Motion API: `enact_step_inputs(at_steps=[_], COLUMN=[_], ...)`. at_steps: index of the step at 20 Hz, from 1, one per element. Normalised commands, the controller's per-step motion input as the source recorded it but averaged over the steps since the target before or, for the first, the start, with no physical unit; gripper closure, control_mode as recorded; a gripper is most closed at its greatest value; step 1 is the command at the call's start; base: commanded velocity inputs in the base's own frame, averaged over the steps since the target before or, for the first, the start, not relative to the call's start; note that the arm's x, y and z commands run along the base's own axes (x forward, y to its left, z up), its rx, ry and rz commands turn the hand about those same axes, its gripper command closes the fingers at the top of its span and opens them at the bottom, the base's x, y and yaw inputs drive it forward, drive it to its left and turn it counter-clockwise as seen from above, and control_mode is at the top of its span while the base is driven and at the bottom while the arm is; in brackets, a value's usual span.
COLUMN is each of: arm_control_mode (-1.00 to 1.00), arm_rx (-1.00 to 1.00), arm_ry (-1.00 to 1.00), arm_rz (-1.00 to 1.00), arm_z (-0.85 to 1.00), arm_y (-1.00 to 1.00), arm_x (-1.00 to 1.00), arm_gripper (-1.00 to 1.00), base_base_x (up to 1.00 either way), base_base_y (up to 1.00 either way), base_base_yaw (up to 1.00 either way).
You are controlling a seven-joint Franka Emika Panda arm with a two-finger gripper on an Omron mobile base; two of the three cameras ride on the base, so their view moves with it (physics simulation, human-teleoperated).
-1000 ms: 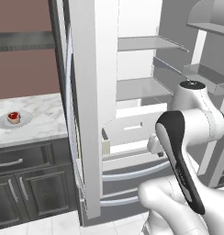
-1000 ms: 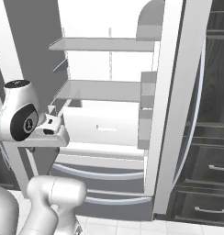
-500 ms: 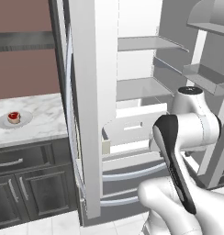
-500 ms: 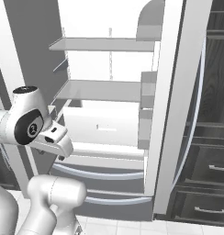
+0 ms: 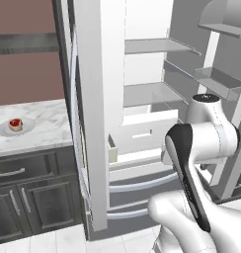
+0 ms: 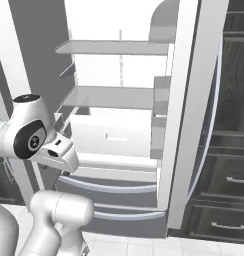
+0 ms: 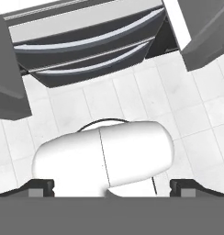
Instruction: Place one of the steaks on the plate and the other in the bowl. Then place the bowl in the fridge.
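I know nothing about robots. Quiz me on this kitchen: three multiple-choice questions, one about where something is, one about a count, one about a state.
1. Where is the plate with the steak?
A. counter left of the fridge
B. fridge shelf
C. floor

2. How many steaks lie on that plate?
A. none
B. one
C. two

3. The fridge doors are:
A. both shut
B. open
C. missing

Answers: 1 A, the plate rests on the marble counter. 2 B, a single red piece lies there. 3 B, white shelves show inside.

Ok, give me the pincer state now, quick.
Pincer: open and empty, its two dark tips set wide apart, pointing down at the tiled floor in front of the fridge.
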Motion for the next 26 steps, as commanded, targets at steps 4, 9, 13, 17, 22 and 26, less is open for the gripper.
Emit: enact_step_inputs(at_steps=[4, 9, 13, 17, 22, 26], arm_control_mode=[1.0, 1.0, 1.0, 1.0, 1.0, 1.0], arm_rx=[0.0, 0.0, 0.0, 0.0, 0.0, 0.0], arm_ry=[0.0, 0.0, 0.0, 0.0, 0.0, 0.0], arm_rz=[0.0, 0.0, 0.0, 0.0, 0.0, 0.0], arm_z=[0.0, 0.0, 0.0, 0.0, 0.0, 0.0], arm_y=[0.0, 0.0, 0.0, 0.0, 0.0, 0.0], arm_x=[0.0, 0.0, 0.0, 0.0, 0.0, 0.0], arm_gripper=[-1.0, -1.0, -1.0, -1.0, -1.0, -1.0], base_base_x=[-0.67, -0.17, -0.11, -0.13, 0.0, 0.15], base_base_y=[0.33, 0.83, 1.0, 1.0, 1.0, 1.0], base_base_yaw=[0.0, 0.0, 0.0, 0.0, 0.0, 0.0])
